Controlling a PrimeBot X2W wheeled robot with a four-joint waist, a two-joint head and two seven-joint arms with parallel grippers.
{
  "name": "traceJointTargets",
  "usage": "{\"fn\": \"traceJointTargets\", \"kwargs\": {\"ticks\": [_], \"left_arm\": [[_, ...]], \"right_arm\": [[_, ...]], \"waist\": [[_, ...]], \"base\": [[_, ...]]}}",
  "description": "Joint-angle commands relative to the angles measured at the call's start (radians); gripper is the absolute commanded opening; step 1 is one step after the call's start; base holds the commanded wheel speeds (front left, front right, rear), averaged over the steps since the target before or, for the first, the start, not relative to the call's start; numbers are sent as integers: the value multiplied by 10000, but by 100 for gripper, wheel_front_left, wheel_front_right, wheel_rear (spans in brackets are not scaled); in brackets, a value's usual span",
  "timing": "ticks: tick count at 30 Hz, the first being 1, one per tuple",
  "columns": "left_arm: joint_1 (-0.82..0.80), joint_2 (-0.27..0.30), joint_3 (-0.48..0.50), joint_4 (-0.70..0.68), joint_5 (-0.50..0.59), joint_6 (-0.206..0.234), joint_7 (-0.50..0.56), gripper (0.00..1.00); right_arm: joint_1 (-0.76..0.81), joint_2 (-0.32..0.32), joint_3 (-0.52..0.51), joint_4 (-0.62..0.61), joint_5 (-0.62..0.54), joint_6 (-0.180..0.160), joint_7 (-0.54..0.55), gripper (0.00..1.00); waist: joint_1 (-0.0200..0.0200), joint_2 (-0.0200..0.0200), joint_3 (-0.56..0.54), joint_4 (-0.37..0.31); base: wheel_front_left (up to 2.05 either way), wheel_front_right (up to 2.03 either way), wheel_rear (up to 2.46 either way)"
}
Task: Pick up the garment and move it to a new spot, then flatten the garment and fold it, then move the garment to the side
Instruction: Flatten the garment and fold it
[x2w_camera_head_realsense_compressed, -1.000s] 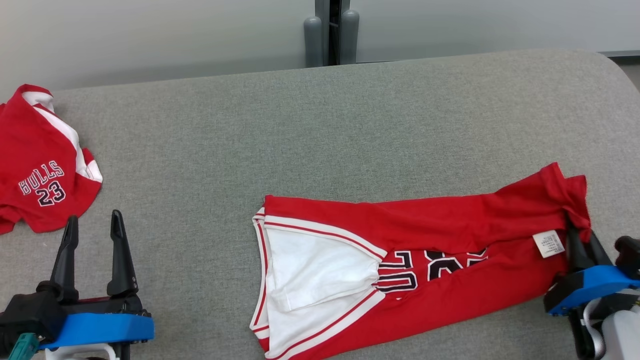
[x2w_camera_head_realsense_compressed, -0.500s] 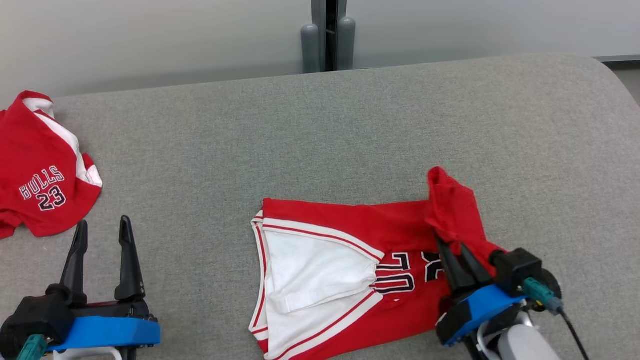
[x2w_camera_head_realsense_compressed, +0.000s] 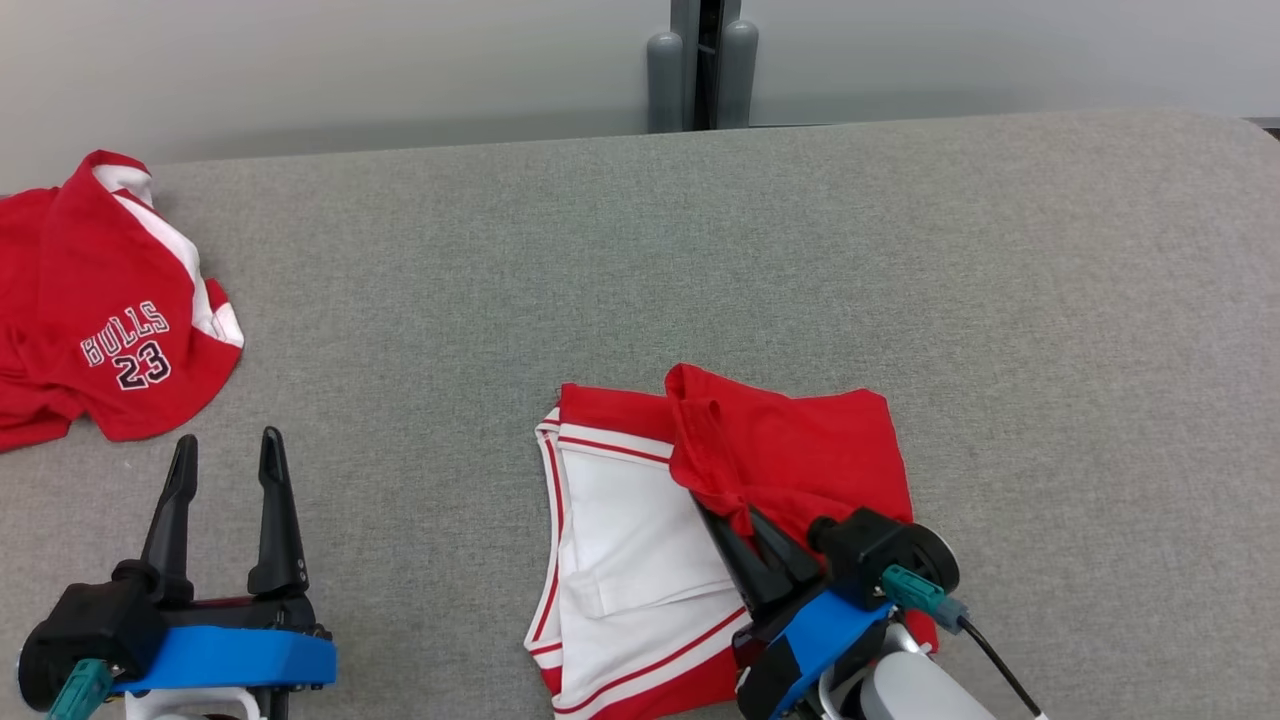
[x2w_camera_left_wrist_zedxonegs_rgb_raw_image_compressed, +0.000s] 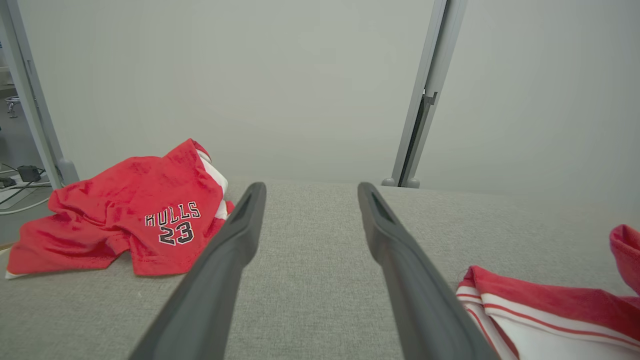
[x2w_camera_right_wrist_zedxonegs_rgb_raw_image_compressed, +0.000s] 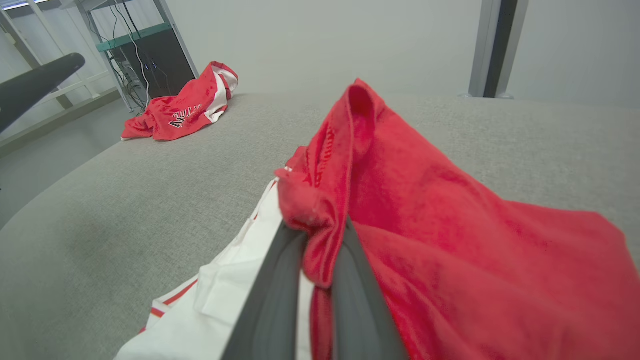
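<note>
The garment (x2w_camera_head_realsense_compressed: 800, 450), a red and white jersey, lies at the front centre of the grey padded table (x2w_camera_head_realsense_compressed: 600, 250). Its red right half is doubled over to the left onto the rest, and the white panel (x2w_camera_head_realsense_compressed: 620, 520) stays bare on the left. My right gripper (x2w_camera_head_realsense_compressed: 728, 508) is shut on the red hem, held low over the white panel; in the right wrist view the red cloth (x2w_camera_right_wrist_zedxonegs_rgb_raw_image_compressed: 400, 200) bunches between my fingers (x2w_camera_right_wrist_zedxonegs_rgb_raw_image_compressed: 280, 280). My left gripper (x2w_camera_head_realsense_compressed: 227, 440) stands open at the front left, apart from the garment (x2w_camera_left_wrist_zedxonegs_rgb_raw_image_compressed: 540, 305), with nothing between its fingers (x2w_camera_left_wrist_zedxonegs_rgb_raw_image_compressed: 235, 240).
A second red garment (x2w_camera_head_realsense_compressed: 110, 320) printed BULLS 23 lies crumpled at the table's left edge, also in the left wrist view (x2w_camera_left_wrist_zedxonegs_rgb_raw_image_compressed: 150, 215) and right wrist view (x2w_camera_right_wrist_zedxonegs_rgb_raw_image_compressed: 185, 112). A grey post (x2w_camera_head_realsense_compressed: 700, 70) stands behind the table's far edge. Bare table stretches right and behind.
My right gripper has carried the red end of the garment leftward over itself, doubling it to about half its length. The left gripper has stayed open in place; the camera shifted slightly.
</note>
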Motion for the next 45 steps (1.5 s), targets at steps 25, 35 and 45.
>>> {"fn": "traceJointTargets", "kwargs": {"ticks": [25, 35, 45], "left_arm": [[-100, 27, -78, 179, -240, 154, -32, 100], [121, 27, -65, 113, -194, 167, -32, 100], [493, 27, -56, 28, -144, 226, -32, 100]], "right_arm": [[-1194, 50, 872, -70, 962, -4, -893, 100], [63, 25, -2196, -1616, -790, -4, -903, 100], [1787, 9, -4344, -2437, -1534, -4, -892, 100]], "waist": [[0, 0, 26, -34], [0, 0, -365, -352], [0, 0, -777, -445]], "base": [[0, 0, 0], [0, 0, 0], [0, 0, 0]]}}
